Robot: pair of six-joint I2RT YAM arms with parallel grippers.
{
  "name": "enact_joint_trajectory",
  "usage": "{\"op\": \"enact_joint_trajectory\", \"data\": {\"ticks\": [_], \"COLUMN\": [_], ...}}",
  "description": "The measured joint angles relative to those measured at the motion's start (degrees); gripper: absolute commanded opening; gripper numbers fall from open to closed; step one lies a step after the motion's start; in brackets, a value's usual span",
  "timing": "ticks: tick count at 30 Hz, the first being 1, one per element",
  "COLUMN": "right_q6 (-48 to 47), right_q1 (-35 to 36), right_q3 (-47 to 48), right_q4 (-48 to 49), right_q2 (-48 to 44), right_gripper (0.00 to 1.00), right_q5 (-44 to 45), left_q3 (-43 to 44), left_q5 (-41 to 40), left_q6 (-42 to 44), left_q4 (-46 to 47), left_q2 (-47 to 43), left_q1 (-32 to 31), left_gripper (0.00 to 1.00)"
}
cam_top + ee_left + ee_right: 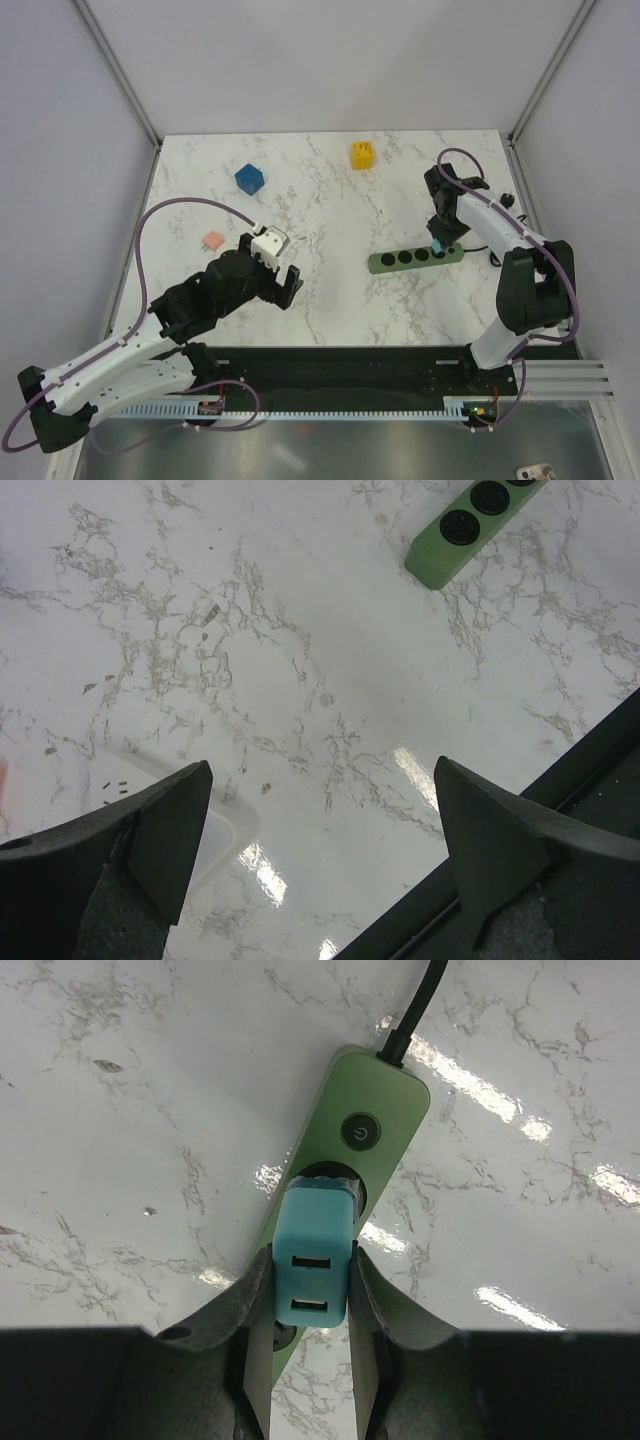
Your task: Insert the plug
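Note:
The yellow plug sits alone at the far middle of the marble table, away from both grippers. My right gripper is shut on a light teal block with two slots on its back. It holds the block on a socket of the green socket strip, next to the strip's round switch. My left gripper is open and empty, just beside a white block. The strip's end shows in the left wrist view.
A blue cube lies at the far left. A small pink piece lies left of the white block. A black cord leaves the strip's right end. The black front rail borders the near edge.

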Motion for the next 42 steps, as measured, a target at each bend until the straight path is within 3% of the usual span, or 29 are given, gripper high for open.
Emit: {"op": "enact_joint_trajectory", "data": {"ticks": [42], "right_q6": [8.5], "right_q1": [-1.3], "right_q3": [-3.4], "right_q4": [2.4], "right_q2": [-1.5], "right_gripper": [0.0], "right_q5": [1.2], "left_q3": [-0.5], "left_q5": [0.0], "left_q6": [0.0], "left_q4": [0.0], "left_q2": [-1.3], "left_q1": [0.0], "left_gripper": [0.99]}}
